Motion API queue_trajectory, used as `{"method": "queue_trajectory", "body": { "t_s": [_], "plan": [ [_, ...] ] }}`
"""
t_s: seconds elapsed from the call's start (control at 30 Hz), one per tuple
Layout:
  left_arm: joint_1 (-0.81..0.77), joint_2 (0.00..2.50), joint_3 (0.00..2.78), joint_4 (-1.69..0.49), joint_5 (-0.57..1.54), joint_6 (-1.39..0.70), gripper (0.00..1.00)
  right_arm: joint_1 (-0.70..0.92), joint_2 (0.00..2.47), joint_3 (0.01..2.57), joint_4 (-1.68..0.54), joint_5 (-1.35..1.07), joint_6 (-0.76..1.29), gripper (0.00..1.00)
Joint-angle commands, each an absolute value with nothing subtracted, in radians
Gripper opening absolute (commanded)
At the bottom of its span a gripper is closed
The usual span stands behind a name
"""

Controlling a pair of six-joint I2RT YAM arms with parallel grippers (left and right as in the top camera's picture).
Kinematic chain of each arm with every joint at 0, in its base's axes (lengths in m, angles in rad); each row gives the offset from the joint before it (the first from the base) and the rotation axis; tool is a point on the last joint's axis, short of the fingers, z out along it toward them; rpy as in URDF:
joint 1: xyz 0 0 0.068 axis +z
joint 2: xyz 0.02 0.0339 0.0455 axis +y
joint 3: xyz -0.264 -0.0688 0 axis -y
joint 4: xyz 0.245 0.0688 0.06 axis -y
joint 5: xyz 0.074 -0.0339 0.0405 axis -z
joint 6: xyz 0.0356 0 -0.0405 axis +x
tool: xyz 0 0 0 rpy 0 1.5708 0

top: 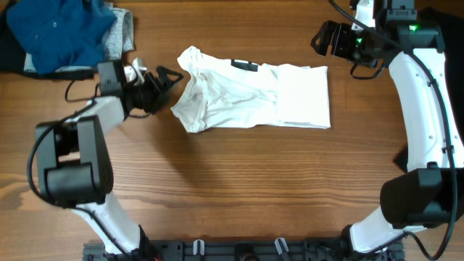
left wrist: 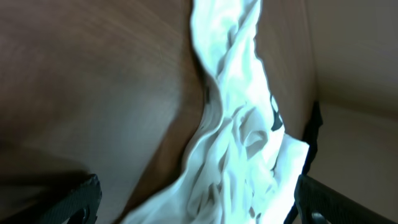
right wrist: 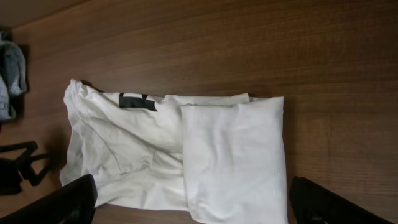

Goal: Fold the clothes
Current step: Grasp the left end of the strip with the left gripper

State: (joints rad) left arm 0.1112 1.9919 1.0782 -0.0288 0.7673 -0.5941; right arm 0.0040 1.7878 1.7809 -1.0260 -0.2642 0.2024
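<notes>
The white T-shirt lies mid-table, its right part folded into a smooth panel and its left part bunched, with a black patch of lettering at the far edge. My left gripper is open at the shirt's left end. In the left wrist view, crumpled white cloth runs between the wide-apart fingers without being pinched. Off the far right corner, my right gripper hangs open above the table. Its wrist view looks down on the shirt past the fingers.
A blue garment is heaped at the back left over a grey one, with black cloth at the table's left edge. More dark cloth sits at the back right corner. Bare wood fills the front.
</notes>
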Motion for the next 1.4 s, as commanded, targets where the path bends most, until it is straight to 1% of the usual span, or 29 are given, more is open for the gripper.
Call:
{"method": "queue_trajectory", "body": {
  "t_s": [0.0,0.17,0.27,0.53,0.73,0.9,1.0,1.1,1.17,1.2,1.23,1.3,1.37],
  "plan": [
    [0.086,2.044,1.198,-0.102,0.825,-0.469,1.0,0.007,1.801,1.775,-1.035,-0.241,0.177,0.99],
    [0.062,2.075,1.293,-0.276,0.704,-0.346,1.0,0.007,1.801,1.775,-1.037,-0.232,0.157,0.99],
    [0.04,2.107,1.322,-0.345,0.704,-0.287,1.0,0.007,1.801,1.775,-1.036,-0.232,0.157,0.99],
    [-0.053,2.187,1.332,-0.363,0.721,-0.268,1.0,0.007,1.801,1.775,-1.037,-0.232,0.157,0.99],
    [-0.08,2.189,1.361,-0.459,0.78,-0.218,1.0,0.007,1.801,1.775,-1.034,-0.232,0.157,1.0],
    [-0.13,2.196,1.361,-0.476,0.765,-0.208,1.0,0.007,1.801,1.775,-1.026,-0.232,0.157,0.99],
    [-0.169,2.196,1.361,-0.449,0.756,-0.209,1.0,0.007,1.801,1.775,-1.025,-0.232,0.159,0.99],
    [-0.201,2.196,1.361,-0.418,0.683,-0.217,0.99,0.007,1.801,1.775,-1.025,-0.233,0.158,0.98],
    [-0.212,2.196,1.361,-0.414,0.625,-0.22,0.81,0.007,1.801,1.775,-1.026,-0.232,0.158,0.96],
    [-0.213,2.196,1.361,-0.412,0.592,-0.233,0.66,0.007,1.801,1.775,-1.026,-0.232,0.158,0.95],
    [-0.212,2.196,1.361,-0.411,0.558,-0.261,0.56,0.007,1.801,1.775,-1.025,-0.232,0.158,0.95],
    [-0.208,2.196,1.361,-0.407,0.486,-0.313,0.44,0.007,1.801,1.775,-1.025,-0.232,0.158,0.95],
    [-0.199,2.196,1.361,-0.41,0.422,-0.351,0.27,0.007,1.801,1.775,-1.025,-0.232,0.158,0.94]
  ]
}}
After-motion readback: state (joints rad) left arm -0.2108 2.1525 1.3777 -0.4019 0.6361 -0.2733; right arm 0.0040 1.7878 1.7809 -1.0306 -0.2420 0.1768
